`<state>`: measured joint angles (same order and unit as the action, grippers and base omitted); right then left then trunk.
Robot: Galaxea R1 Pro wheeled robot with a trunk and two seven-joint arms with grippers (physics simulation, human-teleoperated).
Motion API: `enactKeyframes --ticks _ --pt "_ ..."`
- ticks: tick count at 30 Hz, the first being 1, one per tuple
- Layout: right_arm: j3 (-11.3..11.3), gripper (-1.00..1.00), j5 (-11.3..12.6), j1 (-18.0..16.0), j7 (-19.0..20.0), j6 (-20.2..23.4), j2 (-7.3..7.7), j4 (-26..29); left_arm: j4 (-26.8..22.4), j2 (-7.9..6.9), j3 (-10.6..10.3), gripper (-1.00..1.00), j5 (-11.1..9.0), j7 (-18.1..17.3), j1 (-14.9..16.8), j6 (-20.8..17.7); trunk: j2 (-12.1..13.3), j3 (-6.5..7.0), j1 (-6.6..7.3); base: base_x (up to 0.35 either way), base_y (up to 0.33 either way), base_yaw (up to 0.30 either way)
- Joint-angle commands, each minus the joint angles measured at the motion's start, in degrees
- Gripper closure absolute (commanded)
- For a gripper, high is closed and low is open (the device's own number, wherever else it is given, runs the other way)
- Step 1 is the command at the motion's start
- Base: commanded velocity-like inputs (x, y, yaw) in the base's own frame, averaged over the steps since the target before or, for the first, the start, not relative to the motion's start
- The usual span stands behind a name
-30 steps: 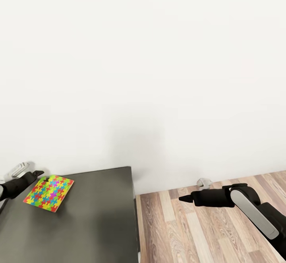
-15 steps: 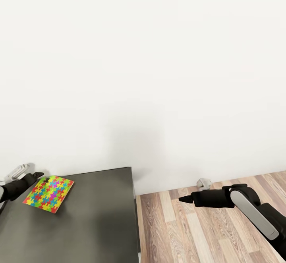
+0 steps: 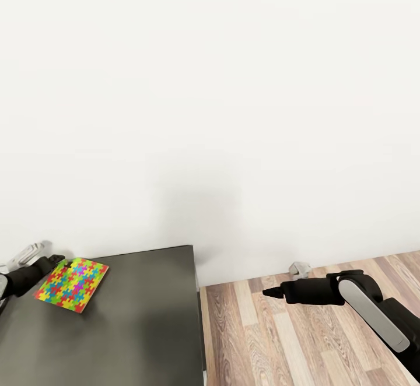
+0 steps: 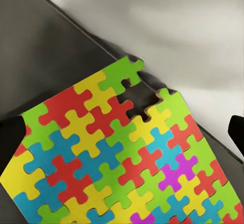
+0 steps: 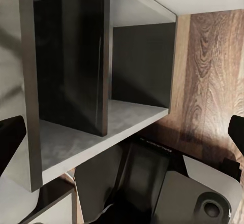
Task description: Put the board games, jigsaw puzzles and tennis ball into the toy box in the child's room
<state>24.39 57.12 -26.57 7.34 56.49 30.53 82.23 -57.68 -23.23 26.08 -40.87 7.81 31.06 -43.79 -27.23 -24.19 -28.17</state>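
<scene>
The left pincer (image 3: 55,257) has drawn back slightly toward the robot since a second ago, its tips now at the jigsaw puzzle's (image 3: 72,284) far left corner, so no grasp looks secured yet. Its fingers stand wide apart, holding nothing. The puzzle lies flat on the dark table (image 3: 140,322), directly ahead between the fingers.

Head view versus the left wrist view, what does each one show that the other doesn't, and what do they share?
The head view alone takes in the wood plank floor and the black right gripper held out over it.

The left wrist view alone shows the interlocking pieces close up, with a gap of missing pieces at one edge.

Both show the thin multicoloured jigsaw puzzle square lying flat on the dark-grey table top, with the left gripper at its edge.
</scene>
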Motion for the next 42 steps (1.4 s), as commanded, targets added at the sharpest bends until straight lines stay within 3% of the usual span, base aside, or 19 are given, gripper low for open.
enactKeyframes --ticks 1,8,16,42 --pt "0.1 -1.00 -0.6 -0.1 0.6 0.1 0.05 0.0 0.7 -0.01 -0.2 -1.00 -0.3 0.5 0.1 0.3 -0.1 -0.08 -0.03 0.000 0.000 0.000" --pt "0.0 -1.00 -0.6 -0.1 0.6 0.1 0.11 0.0 4.8 -0.05 -2.4 -1.00 2.3 0.0 0.5 3.8 -0.1 -0.08 -0.03 0.000 0.000 0.000" --pt "0.0 -1.00 -0.6 -0.1 0.6 0.1 0.12 0.0 6.7 -0.13 -3.4 -1.00 3.8 -0.2 1.0 5.6 -0.1 -0.08 -0.03 0.000 0.000 0.000" --pt "0.1 -1.00 -0.6 -0.1 0.4 0.1 0.00 0.0 7.6 -0.68 -4.1 -1.00 4.5 -0.4 1.8 6.5 -0.1 -0.08 -0.03 0.000 0.000 0.000"
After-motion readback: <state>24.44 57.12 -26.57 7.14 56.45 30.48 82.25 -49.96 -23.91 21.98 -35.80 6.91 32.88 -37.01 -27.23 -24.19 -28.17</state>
